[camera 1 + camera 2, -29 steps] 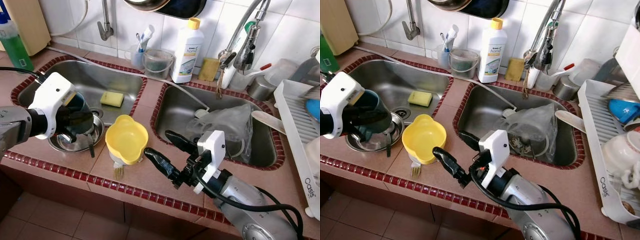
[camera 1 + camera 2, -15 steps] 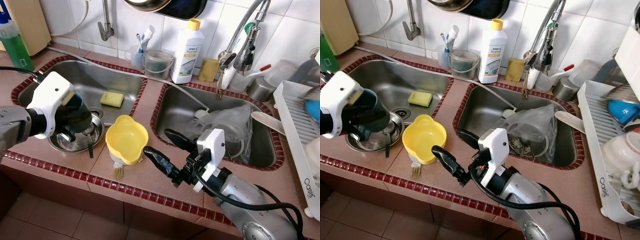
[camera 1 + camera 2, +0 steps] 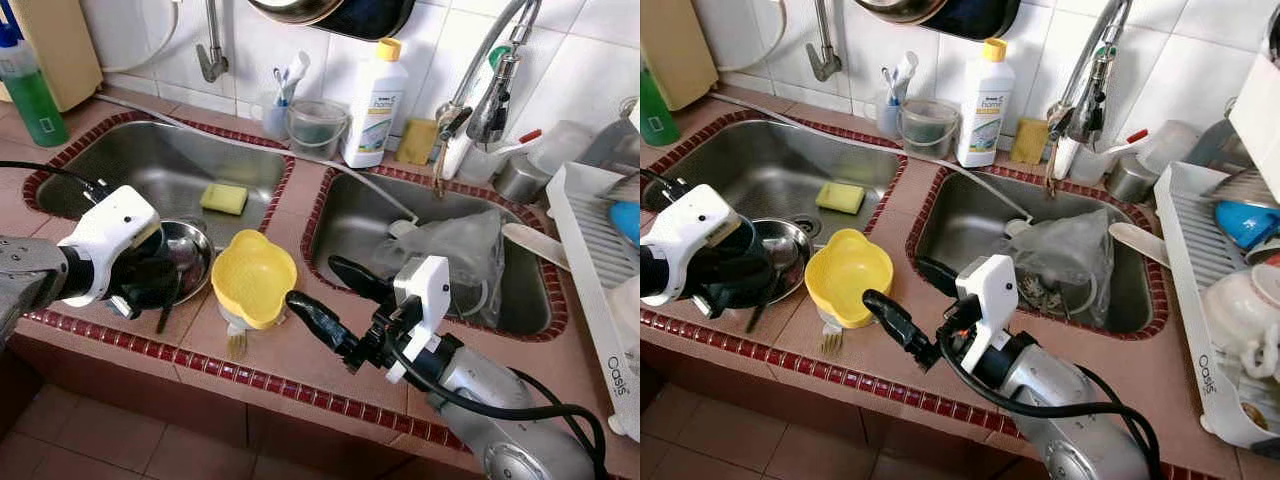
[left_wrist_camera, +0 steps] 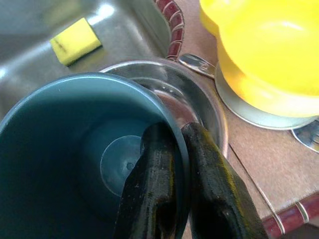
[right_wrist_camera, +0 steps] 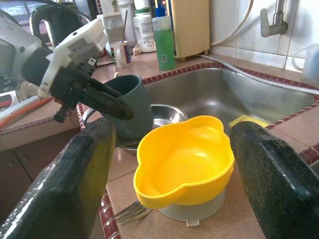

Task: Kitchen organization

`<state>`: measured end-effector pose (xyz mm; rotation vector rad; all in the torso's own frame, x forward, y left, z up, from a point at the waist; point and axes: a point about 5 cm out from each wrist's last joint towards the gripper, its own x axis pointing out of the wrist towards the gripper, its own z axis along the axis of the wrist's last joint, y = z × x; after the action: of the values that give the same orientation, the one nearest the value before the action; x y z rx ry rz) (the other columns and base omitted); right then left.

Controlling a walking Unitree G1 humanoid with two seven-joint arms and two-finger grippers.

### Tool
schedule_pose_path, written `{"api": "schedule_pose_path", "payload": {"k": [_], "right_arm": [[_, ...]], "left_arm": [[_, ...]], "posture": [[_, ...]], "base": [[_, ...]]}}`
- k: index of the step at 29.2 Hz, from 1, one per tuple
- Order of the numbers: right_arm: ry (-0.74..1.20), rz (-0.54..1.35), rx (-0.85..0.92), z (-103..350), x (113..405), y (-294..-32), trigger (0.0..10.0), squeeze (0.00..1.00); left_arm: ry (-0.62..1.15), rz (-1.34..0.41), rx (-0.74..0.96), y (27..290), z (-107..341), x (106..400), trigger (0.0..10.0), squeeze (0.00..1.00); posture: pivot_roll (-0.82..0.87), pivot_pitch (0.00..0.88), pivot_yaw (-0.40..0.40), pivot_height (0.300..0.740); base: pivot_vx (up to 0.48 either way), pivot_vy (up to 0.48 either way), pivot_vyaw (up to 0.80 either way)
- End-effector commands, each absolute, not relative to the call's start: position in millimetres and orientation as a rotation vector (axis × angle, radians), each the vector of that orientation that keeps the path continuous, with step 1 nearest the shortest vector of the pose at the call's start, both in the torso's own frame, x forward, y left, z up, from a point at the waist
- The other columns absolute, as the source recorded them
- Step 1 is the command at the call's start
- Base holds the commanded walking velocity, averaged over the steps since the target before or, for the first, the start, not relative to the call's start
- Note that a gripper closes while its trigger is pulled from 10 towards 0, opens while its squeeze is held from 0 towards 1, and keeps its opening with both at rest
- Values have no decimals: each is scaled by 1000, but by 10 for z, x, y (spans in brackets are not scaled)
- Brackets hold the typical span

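Left eye view looks down on a tiled counter [image 3: 300,350] with two steel sinks; the left gripper [image 4: 172,184] hangs at the front edge of the left sink [image 3: 150,165], its two black fingers [image 4: 209,189] pinched on the rim of a dark teal cup [image 4: 60,149], one finger inside the wall and one outside; the cup sits tilted over a steel bowl [image 3: 190,255] that rests on the front corner of that sink, and a dark utensil handle [image 3: 165,315] sticks out of the bowl toward the counter edge; a yellow sponge [image 3: 224,197] lies on the sink floor behind.

Just right of the steel bowl, on the strip between the sinks, a yellow bowl [image 3: 253,278] stands on a pale round lid or plate [image 5: 194,211], with a fork [image 3: 237,343] poking out beneath toward the front; the right gripper [image 3: 330,300] hovers beside the yellow bowl with its jaws spread wide and nothing between them, one finger near the bowl's rim, the other over the edge of the right sink [image 3: 350,220].

The right sink holds a crumpled clear plastic bag [image 3: 455,250]; a white bottle with a yellow cap [image 3: 375,100] stands against the wall tiles behind; a green bottle [image 3: 30,95] is at the far left; a white dish rack [image 3: 590,250] sits at the right edge.
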<state>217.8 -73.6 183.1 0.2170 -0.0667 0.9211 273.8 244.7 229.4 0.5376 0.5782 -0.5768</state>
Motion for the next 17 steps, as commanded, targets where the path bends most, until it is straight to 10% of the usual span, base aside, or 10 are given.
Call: {"api": "schedule_pose_path", "payload": {"k": [1, 17], "right_arm": [[-70, 917, 221, 1839, 2181, -754, 10000, 0], [-72, 923, 221, 1837, 2195, -747, 10000, 0]], "left_arm": [[596, -643, 568, 2395, 2298, 2669, 10000, 0], [630, -690, 601, 2458, 2412, 2590, 10000, 0]], "posture": [[102, 53, -89, 740], [109, 50, -91, 740]], "base": [[0, 0, 0], [0, 0, 0]]}}
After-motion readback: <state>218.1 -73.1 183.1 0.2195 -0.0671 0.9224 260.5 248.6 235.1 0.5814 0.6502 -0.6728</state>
